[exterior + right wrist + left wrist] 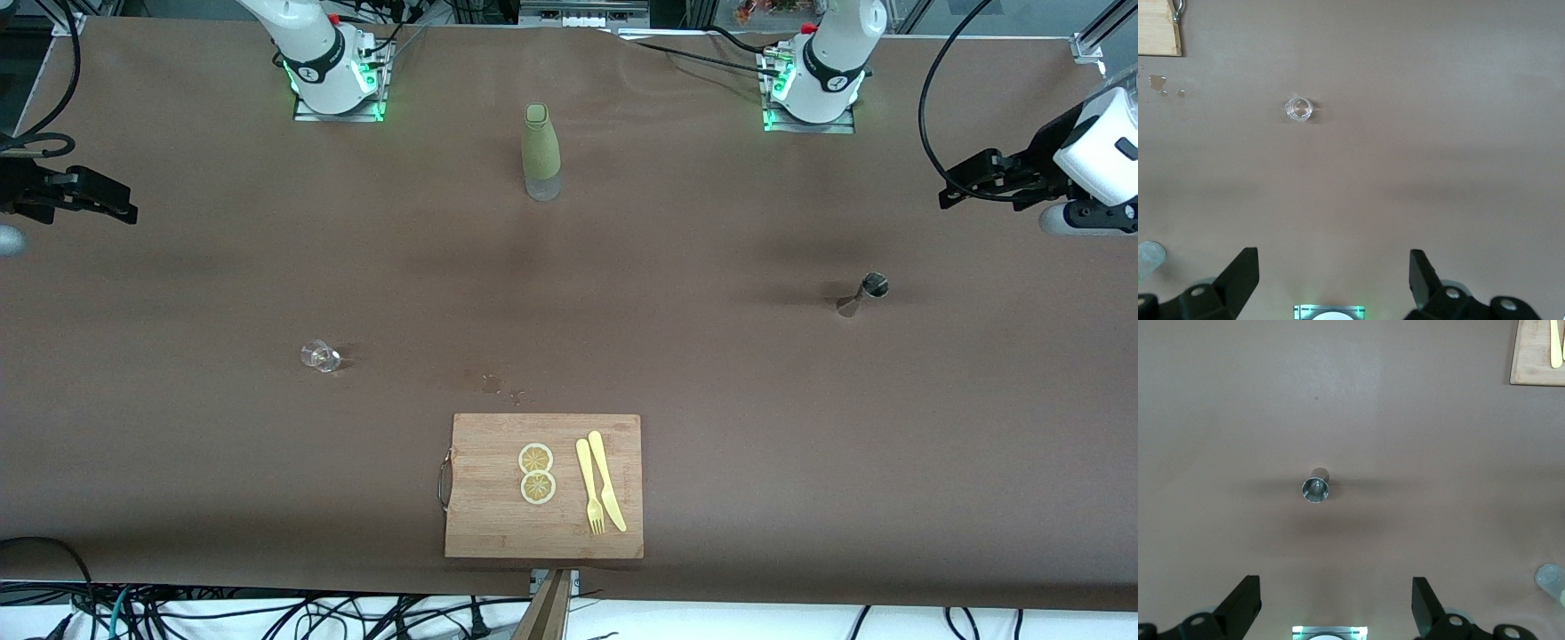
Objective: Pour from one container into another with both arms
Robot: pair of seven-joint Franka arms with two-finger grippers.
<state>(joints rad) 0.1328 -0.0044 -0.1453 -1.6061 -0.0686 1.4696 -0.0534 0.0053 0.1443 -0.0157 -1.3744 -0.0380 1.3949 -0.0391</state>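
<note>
Steel jigger [864, 294] stands upright at the left arm's end, nearest the wide-open left gripper [949, 191]; the glass [320, 356] suits the equally wide right gripper [124, 211].

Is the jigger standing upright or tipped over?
Upright: the jigger stands on its base on the table, round mouth facing up.

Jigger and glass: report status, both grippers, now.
Left gripper and right gripper open, empty, high at table ends. Jigger and glass upright, untouched, far apart. No obstruction.
</note>
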